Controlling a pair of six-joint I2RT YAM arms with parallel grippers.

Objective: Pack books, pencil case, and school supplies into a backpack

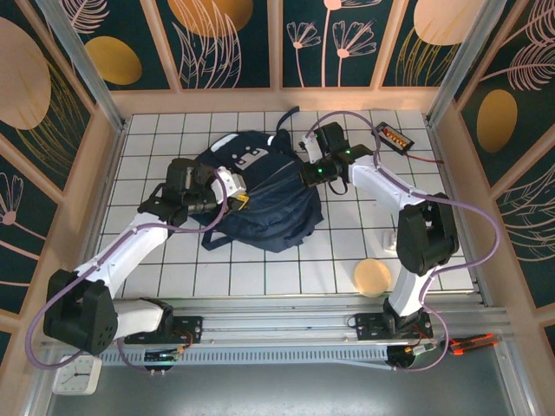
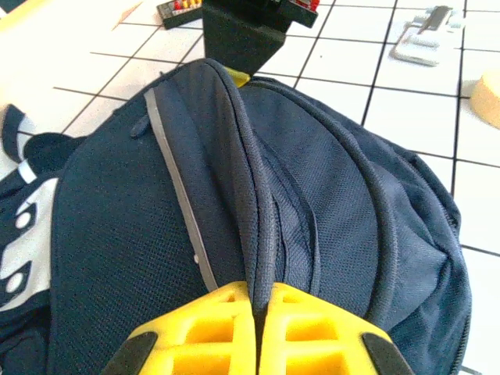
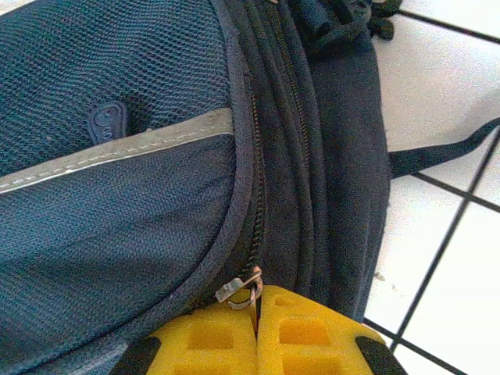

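**Surface** (image 1: 260,277): white gridded tiles. A tan disc (image 1: 373,277) sits near the right arm's base. A black device with orange buttons (image 1: 400,137) sits in the far right corner. Both are well apart from the bag.

**Backpack** (image 1: 269,204): navy, lying flat mid-surface with its front panel up and the white-grey trim patch toward the far left.

**Left hand** (image 2: 256,298): at the bag's left flank. The yellow fingers are pressed together, pinching a raised fold of fabric along the piping (image 2: 248,203). I judge it to be the anchor.

**Right hand** (image 3: 256,301): at the bag's far-right edge. The fingers are pressed together, pinching the small metal zip pull (image 3: 241,291) at the end of the zip track. The track beyond the pull looks closed. I cannot tell what lies under the fingers.

**Step in hand (judgement):** drawing the zip along its track. I cannot tell from here whether it is opening or closing.

**Doing it well:**
- Pull along the curve of the track, low and parallel to the cloth, not up and away from it.
- Left hand holds the fold taut against the pull. The bag is soft and will slide or bunch if the anchor goes slack.
- Go slowly round the bend.
- The pull is tiny and held at the fingertips only, so it could slip out.
- Watch for the fabric lip beside the teeth feeding into the slider.
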